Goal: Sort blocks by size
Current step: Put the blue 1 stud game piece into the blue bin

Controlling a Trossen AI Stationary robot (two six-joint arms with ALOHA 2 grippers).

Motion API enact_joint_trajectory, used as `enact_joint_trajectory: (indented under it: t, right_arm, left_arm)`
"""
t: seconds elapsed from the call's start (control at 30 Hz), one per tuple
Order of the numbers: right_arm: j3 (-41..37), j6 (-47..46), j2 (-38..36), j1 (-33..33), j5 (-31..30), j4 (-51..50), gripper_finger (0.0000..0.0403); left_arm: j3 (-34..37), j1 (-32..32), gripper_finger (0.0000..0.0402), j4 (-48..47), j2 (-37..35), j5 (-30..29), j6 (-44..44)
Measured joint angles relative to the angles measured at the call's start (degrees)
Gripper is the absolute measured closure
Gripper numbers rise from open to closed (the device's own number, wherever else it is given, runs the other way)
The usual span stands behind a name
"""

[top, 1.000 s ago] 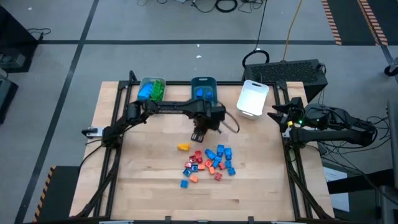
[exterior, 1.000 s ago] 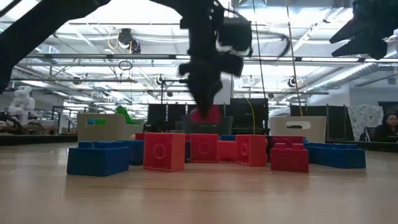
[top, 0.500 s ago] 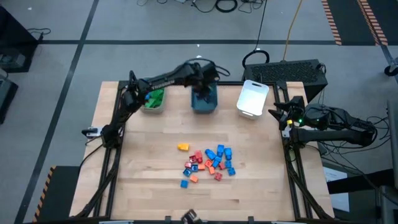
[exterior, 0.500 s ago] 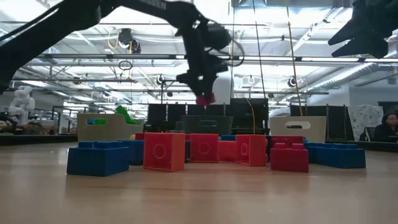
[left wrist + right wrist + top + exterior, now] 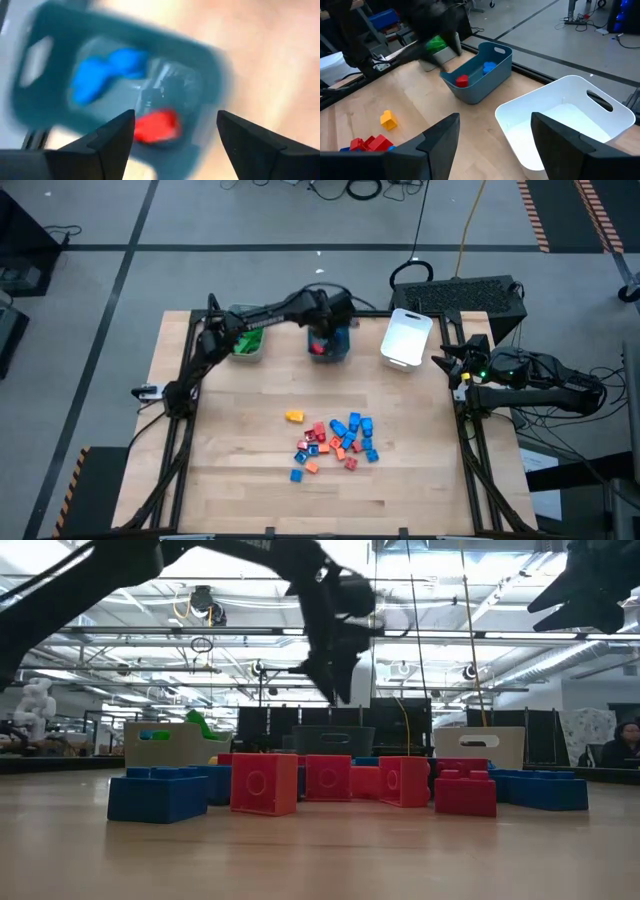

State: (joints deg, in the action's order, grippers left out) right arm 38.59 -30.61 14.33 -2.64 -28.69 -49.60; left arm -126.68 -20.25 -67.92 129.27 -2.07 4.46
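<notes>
Red, blue, orange, yellow blocks (image 5: pixel 335 442) clustered mid-table

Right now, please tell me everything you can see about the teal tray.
The teal tray is a rectangular tub, plastic by its look, with rounded corners and a handle slot in an end wall. It stands upright at the table's far edge, between the grey tray and the white tray. Inside lie blue blocks and a red block. The left gripper hovers above, open.

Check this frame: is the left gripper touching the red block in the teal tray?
Apart. In the left wrist view the red block lies in the teal tray, clear of the open left gripper, whose fingers flank it at a distance.
</notes>
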Motion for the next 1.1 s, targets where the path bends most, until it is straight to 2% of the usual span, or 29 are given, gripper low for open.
enact_joint_trajectory:
  t: [0.1, 0.27, 0.43, 0.57, 0.87, 1.0, 1.1]
  right_arm:
    - [0.0, 0.0, 0.0, -0.02, 0.0, 0.0, 0.0165]
    - [0.0, -0.05, 0.0, -0.01, 0.09, 0.0, 0.0165]
    - [0.0, -0.23, 0.0, -0.02, 0.13, 0.02, 0.0165]
    - [0.0, -0.24, 0.0, -0.02, 0.2, 0.0, 0.0165]
    - [0.0, -0.24, 0.0, -0.01, 0.26, 0.66, 0.0165]
    - [0.0, -0.25, 0.0, -0.01, 0.24, 1.3, 0.0165]
    - [0.0, -0.34, 0.0, -0.02, 0.24, 1.36, 0.0165]
  left_arm:
    - [-0.76, 5.19, 0.0118, -0.49, 0.0, 3.21, 8.67]
    - [-0.78, 12.03, 0.0117, 1.65, 0.02, 5.27, 7.58]
    - [-0.59, 16.48, 0.0116, 6.86, 0.02, 4.42, -1.89]
    - [0.47, 17.74, 0.0116, 10.93, 0.02, 2.83, -11.05]
    - [0.6, 19.8, 0.0116, 6.95, 0.72, -0.4, -27.26]
    - [0.6, 19.49, 0.0116, 5.87, 0.72, -2.0, -45.81]
    - [0.58, 20.96, 0.0116, 6.53, 1.13, -6.11, -54.43]
